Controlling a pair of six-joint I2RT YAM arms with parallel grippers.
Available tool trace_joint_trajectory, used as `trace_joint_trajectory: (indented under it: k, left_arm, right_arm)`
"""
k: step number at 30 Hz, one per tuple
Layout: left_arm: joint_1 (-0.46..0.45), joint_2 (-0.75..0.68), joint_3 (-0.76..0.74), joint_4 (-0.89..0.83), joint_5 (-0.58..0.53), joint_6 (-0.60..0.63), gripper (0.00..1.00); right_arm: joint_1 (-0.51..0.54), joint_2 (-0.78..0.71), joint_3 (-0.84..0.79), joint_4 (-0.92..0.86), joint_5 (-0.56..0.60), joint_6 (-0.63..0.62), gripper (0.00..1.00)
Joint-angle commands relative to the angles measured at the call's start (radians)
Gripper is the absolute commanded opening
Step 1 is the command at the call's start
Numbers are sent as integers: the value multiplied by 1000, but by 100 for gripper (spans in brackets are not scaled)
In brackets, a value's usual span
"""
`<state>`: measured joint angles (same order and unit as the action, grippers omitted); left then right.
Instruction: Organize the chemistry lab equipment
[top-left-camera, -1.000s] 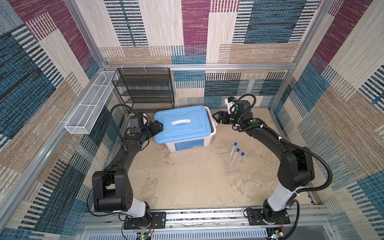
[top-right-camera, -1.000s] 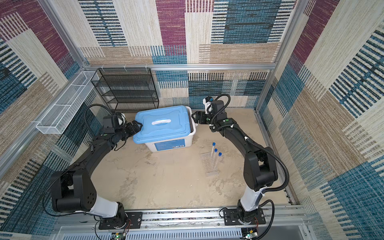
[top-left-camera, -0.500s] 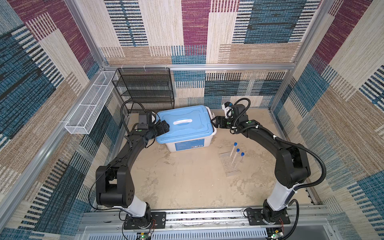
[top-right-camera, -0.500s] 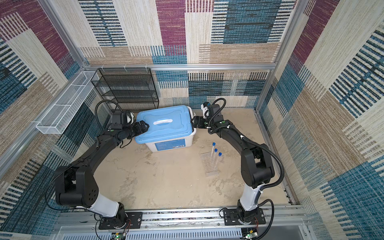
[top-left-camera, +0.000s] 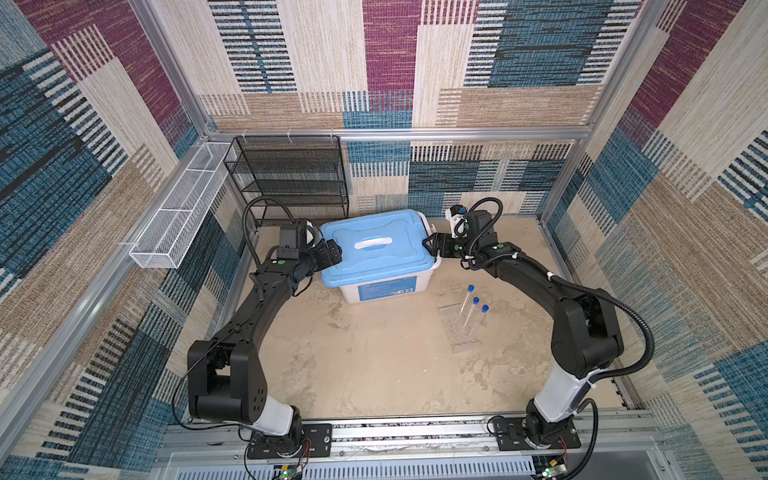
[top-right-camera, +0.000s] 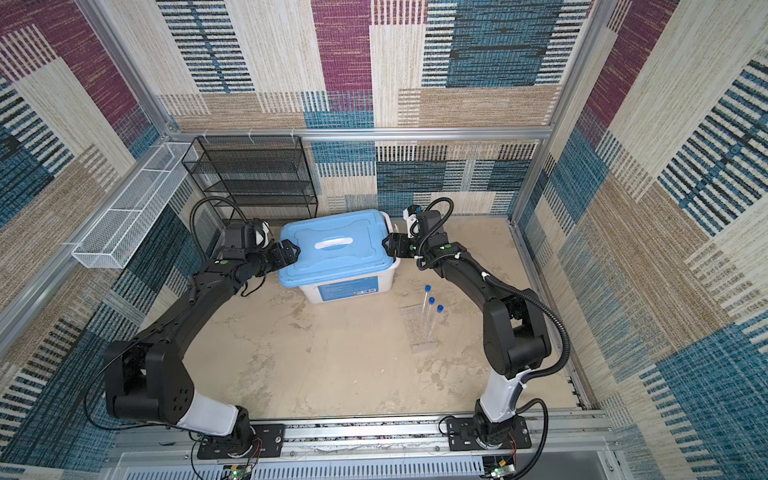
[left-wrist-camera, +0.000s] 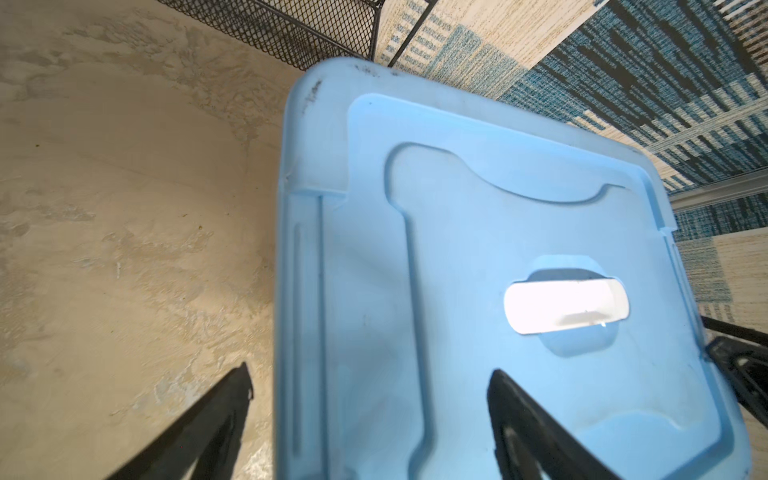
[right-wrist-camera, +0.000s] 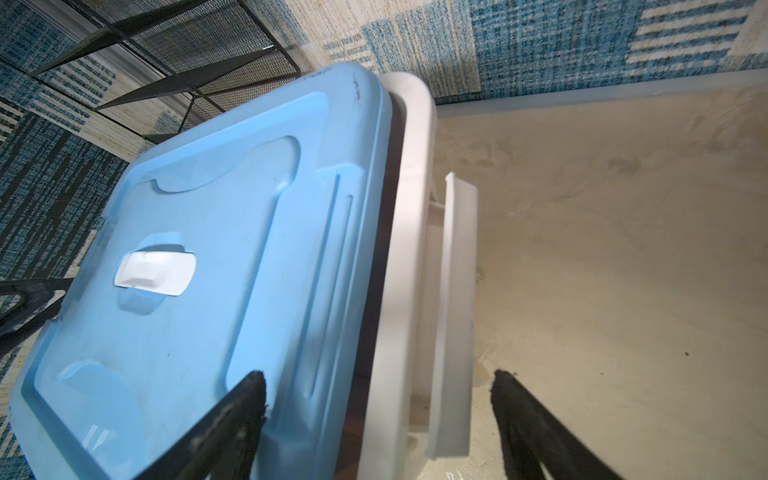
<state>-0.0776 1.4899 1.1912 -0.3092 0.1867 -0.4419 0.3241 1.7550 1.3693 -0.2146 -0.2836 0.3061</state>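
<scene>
The left gripper (top-left-camera: 335, 254) (left-wrist-camera: 372, 376) hangs with its jaws spread wide across the left edge of a blue lid (top-left-camera: 376, 245), one finger (left-wrist-camera: 519, 419) over the lid and the other over bare table (top-left-camera: 374, 365); nothing is pinched. Opposite it, the right gripper (top-left-camera: 428, 245) (right-wrist-camera: 378, 378) is likewise spread, straddling the lid's right edge and the rim of the white bin (top-left-camera: 374, 293) beneath, with one finger (right-wrist-camera: 232, 415) above the lid and the other above the table. On that side a white flap (right-wrist-camera: 455, 311) stands out from the bin's wall, and a dark gap shows between lid and rim. A black mesh shelf (top-left-camera: 291, 178) stands close behind the bin's back left corner, against the back wall, and a white wire basket (top-left-camera: 178, 212) hangs along the left wall. Three blue-capped tubes (top-left-camera: 471, 307) stand in a clear rack (top-left-camera: 459, 332) on the table, to the right of the bin's front and near the right arm, well apart from both grippers. Between the two arms, in front of the bin, the table lies open.
</scene>
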Motion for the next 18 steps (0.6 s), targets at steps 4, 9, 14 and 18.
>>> trace_joint_trajectory:
  k: [4, 9, 14, 18]
  left_arm:
    - [28, -11, -18, 18, 40, 0, 90]
    - [27, -21, -69, 47, 18, -8, 83]
    - [29, -21, -85, 35, -22, -5, 74]
    - [29, -19, -102, 48, -15, -7, 71]
  right_arm:
    - [-4, -71, 25, -46, 32, -2, 87]
    - [-5, -124, 40, -63, -100, -12, 83]
    - [-2, -64, 89, -100, -231, -12, 76]
    - [-3, -12, 123, -123, -239, -24, 72]
